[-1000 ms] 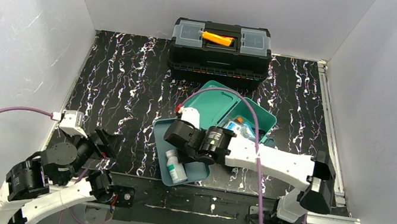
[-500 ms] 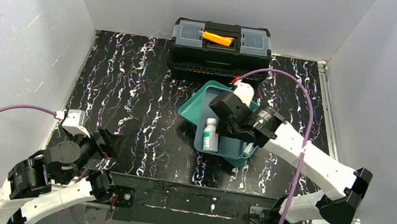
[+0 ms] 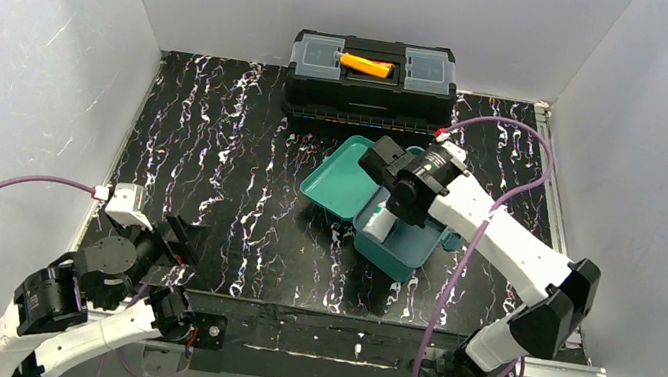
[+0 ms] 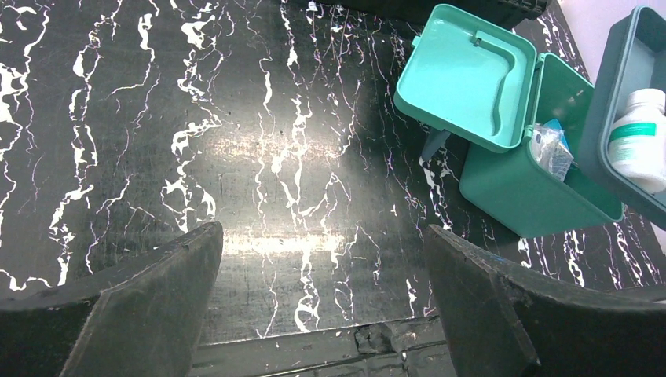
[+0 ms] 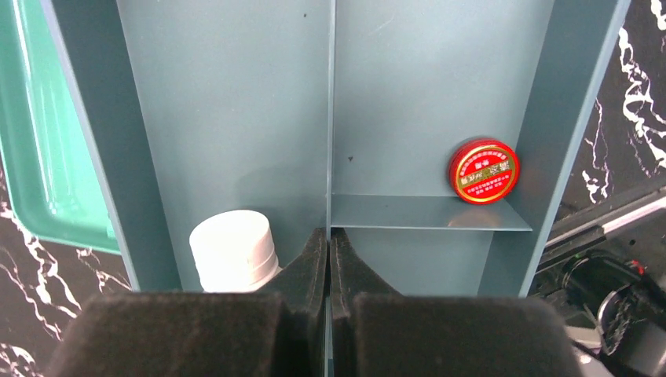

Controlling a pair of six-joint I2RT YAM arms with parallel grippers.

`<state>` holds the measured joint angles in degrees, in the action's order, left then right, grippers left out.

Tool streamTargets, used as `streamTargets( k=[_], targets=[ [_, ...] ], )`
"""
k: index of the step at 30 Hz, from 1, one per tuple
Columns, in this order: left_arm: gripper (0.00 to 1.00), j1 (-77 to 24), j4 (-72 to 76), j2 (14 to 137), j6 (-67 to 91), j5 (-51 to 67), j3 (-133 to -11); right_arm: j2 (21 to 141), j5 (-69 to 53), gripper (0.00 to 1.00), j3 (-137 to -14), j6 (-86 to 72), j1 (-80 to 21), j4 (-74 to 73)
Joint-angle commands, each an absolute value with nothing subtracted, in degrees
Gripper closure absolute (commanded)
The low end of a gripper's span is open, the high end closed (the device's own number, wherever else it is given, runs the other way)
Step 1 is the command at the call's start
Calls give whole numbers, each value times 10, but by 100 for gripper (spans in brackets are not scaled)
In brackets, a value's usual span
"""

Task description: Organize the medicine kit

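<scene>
The teal medicine kit (image 3: 406, 253) stands open right of centre, its lid (image 3: 340, 177) laid back to the left. My right gripper (image 3: 396, 208) is shut on the middle divider (image 5: 330, 118) of the darker inner tray and holds the tray over the box. In the tray lie a white bottle (image 5: 233, 247) and a round red tin (image 5: 484, 171). The left wrist view shows the box (image 4: 534, 196), a clear packet (image 4: 550, 145) inside it, and the tray (image 4: 620, 94) above it. My left gripper (image 4: 326, 306) is open and empty near the front left edge.
A black toolbox (image 3: 371, 83) with an orange handle stands at the back, just behind the kit's lid. White walls close in the black marbled table (image 3: 215, 149) on three sides. A metal rail (image 3: 557, 224) runs along the right edge.
My right arm has carried the tray with the bottle from the front middle back and to the right, over the open box. The left arm has not moved.
</scene>
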<state>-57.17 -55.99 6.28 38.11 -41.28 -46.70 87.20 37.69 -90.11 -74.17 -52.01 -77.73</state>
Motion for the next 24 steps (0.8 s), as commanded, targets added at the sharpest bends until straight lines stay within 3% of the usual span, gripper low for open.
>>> streamTargets(
  k=[1, 15, 24],
  targets=[
    [1, -570, -552, 79, 376, -419, -470, 888, 416, 99, -942, -832, -507, -838],
    [1, -570, -548, 69, 373, -417, -468, 885, 365, 99, -895, -837, -442, -736],
    [0, -570, -550, 57, 375, -421, -467, 908, 337, 99, -893, -751, -414, -694]
  ],
)
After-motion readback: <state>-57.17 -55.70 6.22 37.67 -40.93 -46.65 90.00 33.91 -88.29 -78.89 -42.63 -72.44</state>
